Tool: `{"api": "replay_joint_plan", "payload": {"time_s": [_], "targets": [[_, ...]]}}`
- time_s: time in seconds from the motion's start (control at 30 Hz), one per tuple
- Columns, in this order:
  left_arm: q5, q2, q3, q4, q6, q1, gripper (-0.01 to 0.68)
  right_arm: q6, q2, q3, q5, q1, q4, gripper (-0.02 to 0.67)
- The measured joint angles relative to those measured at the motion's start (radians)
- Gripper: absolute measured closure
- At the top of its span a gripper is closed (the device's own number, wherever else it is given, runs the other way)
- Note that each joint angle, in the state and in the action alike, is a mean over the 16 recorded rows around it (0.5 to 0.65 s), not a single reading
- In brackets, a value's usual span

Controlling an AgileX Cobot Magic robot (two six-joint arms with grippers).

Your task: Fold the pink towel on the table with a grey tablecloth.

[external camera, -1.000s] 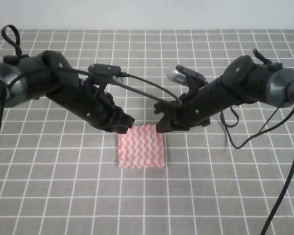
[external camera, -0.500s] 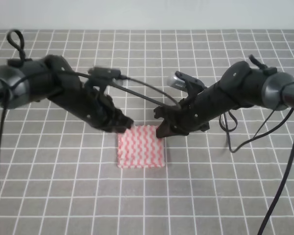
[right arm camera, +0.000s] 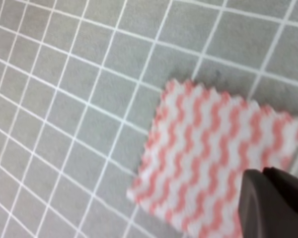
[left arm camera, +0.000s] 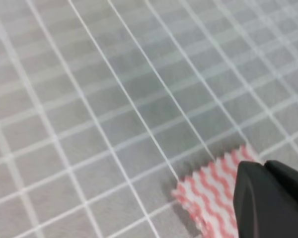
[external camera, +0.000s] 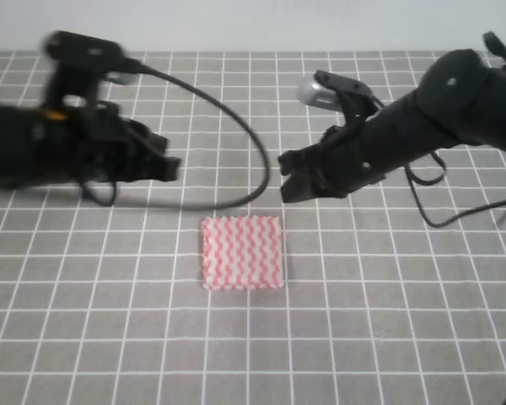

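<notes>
The pink towel [external camera: 242, 252] lies flat as a small square in the middle of the table with a grey tablecloth [external camera: 379, 321]. My left gripper [external camera: 170, 167] hovers up and to the left of it, blurred, touching nothing. My right gripper [external camera: 288, 179] hangs just beyond the towel's far right corner, also clear of it. In the left wrist view a corner of the towel [left arm camera: 208, 191] shows beside the dark fingertips [left arm camera: 268, 198], which look pressed together. The right wrist view looks down on the towel [right arm camera: 208, 148], with the fingertips [right arm camera: 273, 203] together and empty.
A black cable [external camera: 236, 135] loops from the left arm over the cloth behind the towel. Another cable [external camera: 443, 215] hangs from the right arm on the right side. The grid cloth runs to a pale wall [external camera: 253, 21] at the back.
Both grippers have left the towel's far edge and lifted away. The left arm swung far to the left and up; the right arm drew back up and right. The towel stays flat.
</notes>
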Motion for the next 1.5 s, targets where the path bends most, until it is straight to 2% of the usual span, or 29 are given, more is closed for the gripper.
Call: {"api": "replay_joint_plan", "payload": {"time_s": [0.33,0.6,1.0,1.23,1.5], "targets": [[-0.161,-0.461,0.308,-0.009,-0.026,0.000,0.676,-0.016,-0.313,0.304,-0.121,0.000,-0.011,0.664],[-0.231,-0.797,0.530,-0.014,-0.031,0.000,0.676,-0.033,-0.636,0.562,-0.228,0.000,-0.014,0.664],[-0.298,-1.288,0.840,-0.016,-0.053,0.001,0.676,-0.069,-1.072,0.865,-0.386,0.000,-0.029,0.665],[-0.332,-1.441,0.988,-0.015,-0.069,0.001,0.675,-0.107,-1.262,1.022,-0.543,0.000,-0.027,0.665],[-0.344,-1.463,1.083,-0.014,-0.070,0.001,0.675,-0.148,-1.369,1.153,-0.697,-0.001,-0.021,0.665]]}}
